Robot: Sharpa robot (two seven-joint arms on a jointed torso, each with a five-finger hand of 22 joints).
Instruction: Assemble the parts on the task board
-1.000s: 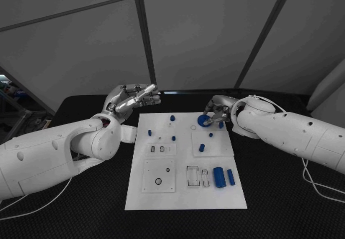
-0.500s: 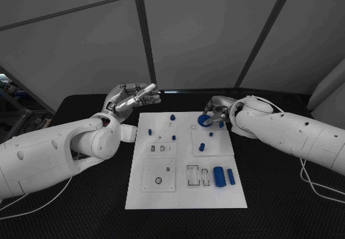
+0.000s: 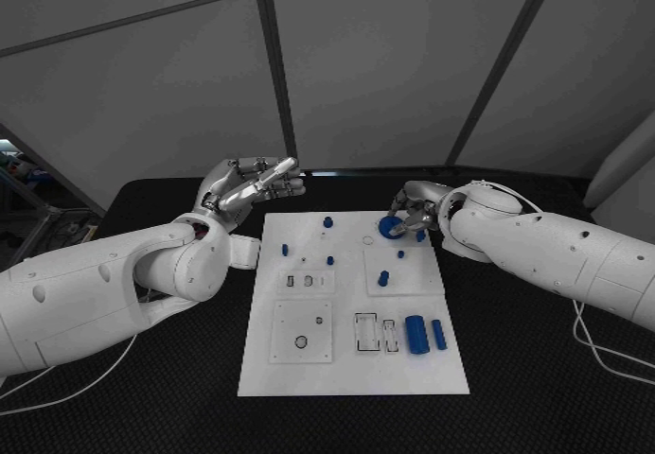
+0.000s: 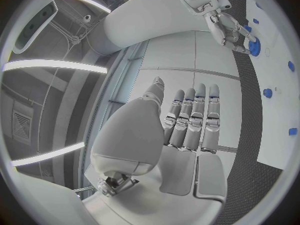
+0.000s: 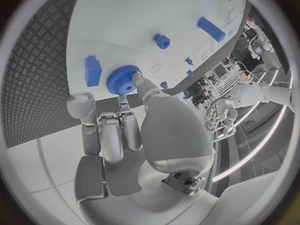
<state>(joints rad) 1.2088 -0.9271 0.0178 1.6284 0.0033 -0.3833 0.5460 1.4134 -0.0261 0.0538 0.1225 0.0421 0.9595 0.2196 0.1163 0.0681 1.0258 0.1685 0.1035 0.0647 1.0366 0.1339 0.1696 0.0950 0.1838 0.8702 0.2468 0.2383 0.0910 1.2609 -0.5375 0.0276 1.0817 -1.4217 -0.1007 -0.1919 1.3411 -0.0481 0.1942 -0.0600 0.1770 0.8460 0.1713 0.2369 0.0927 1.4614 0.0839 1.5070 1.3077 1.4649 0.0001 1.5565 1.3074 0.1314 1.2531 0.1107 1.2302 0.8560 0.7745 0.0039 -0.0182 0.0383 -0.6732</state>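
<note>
The white task board (image 3: 348, 369) lies in the middle of the black table. My right hand (image 3: 416, 210) is over its far right corner and pinches a blue gear (image 3: 392, 226) (image 5: 122, 81) between thumb and fingertips. I cannot tell whether the gear touches the board. A blue block (image 5: 93, 70) stands right beside the gear. My left hand (image 3: 254, 187) (image 4: 187, 130) is raised beyond the board's far left corner, fingers straight and side by side, holding nothing. The left wrist view looks across at the right hand (image 4: 224, 22) with the gear (image 4: 255, 46).
Small blue pegs (image 3: 327, 224) (image 3: 284, 252) (image 3: 383, 279) stand on the board's far half. A thick blue cylinder (image 3: 416, 336) and a thinner one (image 3: 438, 334) lie near rectangular slots (image 3: 366, 334) at the near right. A square plate with a round hole (image 3: 300, 345) sits near left.
The right hand has shifted the gear slightly right and away from me. The left hand has not moved.
</note>
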